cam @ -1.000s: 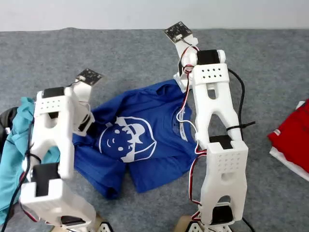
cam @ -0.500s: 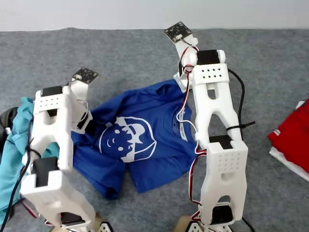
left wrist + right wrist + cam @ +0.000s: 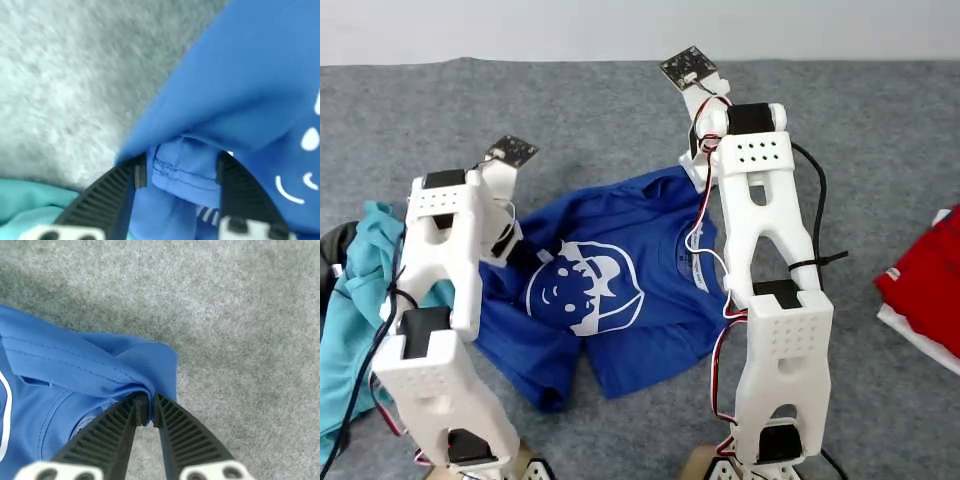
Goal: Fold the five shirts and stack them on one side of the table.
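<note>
A blue shirt (image 3: 655, 312) with a white cartoon print lies crumpled in the middle of the grey cloth table (image 3: 590, 110). My left gripper (image 3: 517, 252) is at the shirt's bottom hem. In the left wrist view the left gripper (image 3: 180, 167) is open, with a bunched blue hem (image 3: 182, 170) between its fingers. My right gripper (image 3: 697, 168) is at the shirt's far right corner. The right wrist view has the right gripper (image 3: 146, 407) shut on a pinch of the blue shirt (image 3: 60, 370) at that corner.
A teal shirt (image 3: 350, 290) is heaped at the table's left edge, beside a dark garment (image 3: 330, 250); the teal shirt (image 3: 30, 200) also lies next to the left fingers. A red shirt (image 3: 930, 275) lies on a white one (image 3: 910, 325) at the right edge.
The left arm swung a little left, then came back right and forward onto the blue shirt's bottom hem. The right arm and the shirt's far corner have stayed put.
</note>
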